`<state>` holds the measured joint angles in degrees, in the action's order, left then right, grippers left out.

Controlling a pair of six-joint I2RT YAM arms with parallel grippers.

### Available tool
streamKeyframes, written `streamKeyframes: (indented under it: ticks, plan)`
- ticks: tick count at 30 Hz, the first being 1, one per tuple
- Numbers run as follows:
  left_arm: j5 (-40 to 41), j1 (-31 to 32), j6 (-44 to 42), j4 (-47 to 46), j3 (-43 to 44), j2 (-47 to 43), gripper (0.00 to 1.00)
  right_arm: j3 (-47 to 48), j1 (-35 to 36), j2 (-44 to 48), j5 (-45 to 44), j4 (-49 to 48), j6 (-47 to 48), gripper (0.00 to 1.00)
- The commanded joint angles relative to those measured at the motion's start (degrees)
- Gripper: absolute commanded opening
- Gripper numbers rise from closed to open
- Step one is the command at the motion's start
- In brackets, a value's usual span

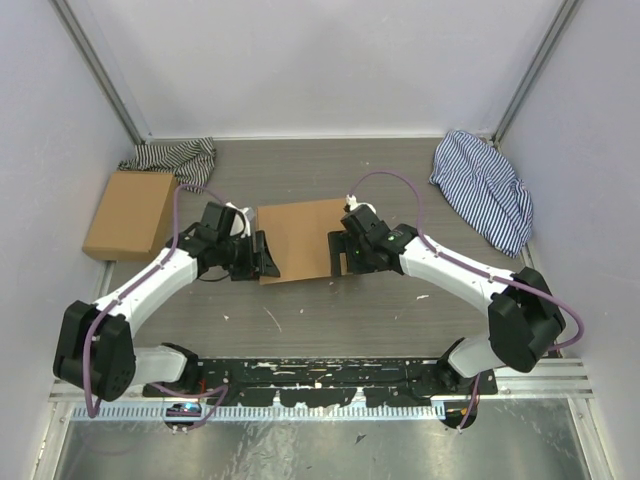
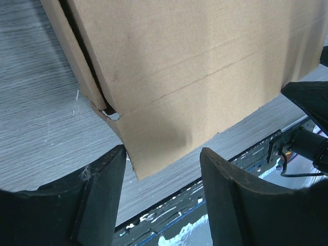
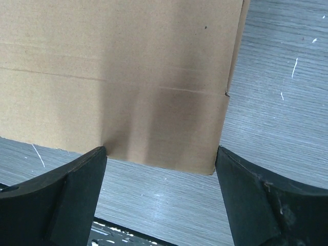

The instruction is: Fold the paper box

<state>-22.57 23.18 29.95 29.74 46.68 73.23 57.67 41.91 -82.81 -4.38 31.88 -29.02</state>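
Observation:
The paper box (image 1: 300, 238) is a plain brown cardboard piece lying at the middle of the table, with a lid panel on top. My left gripper (image 1: 268, 257) is at its near left corner, open, with that corner between the fingers. In the left wrist view the box (image 2: 195, 77) fills the top, its corner between the fingers of my open left gripper (image 2: 161, 174). My right gripper (image 1: 337, 258) is at the near right corner, open. In the right wrist view the box's near edge reaches between the fingers of my open right gripper (image 3: 161, 171).
A second flat brown cardboard box (image 1: 130, 213) lies at the far left. A striped cloth (image 1: 175, 158) lies behind it and another striped cloth (image 1: 487, 187) at the far right. Grey walls close in both sides.

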Motion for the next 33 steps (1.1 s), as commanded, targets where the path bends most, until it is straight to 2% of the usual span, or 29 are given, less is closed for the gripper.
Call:
streamKeyframes:
  ticks: [1,11,33]
  plan:
    - [-6.0,0.1,2.0,-4.8,-1.4,0.8,0.65,3.5,0.6,1.9,2.7,-2.3,-0.5,0.91]
    - [-7.4,0.0,3.0,-6.6,-2.5,0.8,0.65,4.5,0.6,2.0,2.2,-1.4,-0.3,0.91]
    - [1.9,-0.1,0.8,-5.7,-2.9,5.4,0.61,0.0,0.6,-5.1,0.2,-6.4,0.1,0.90]
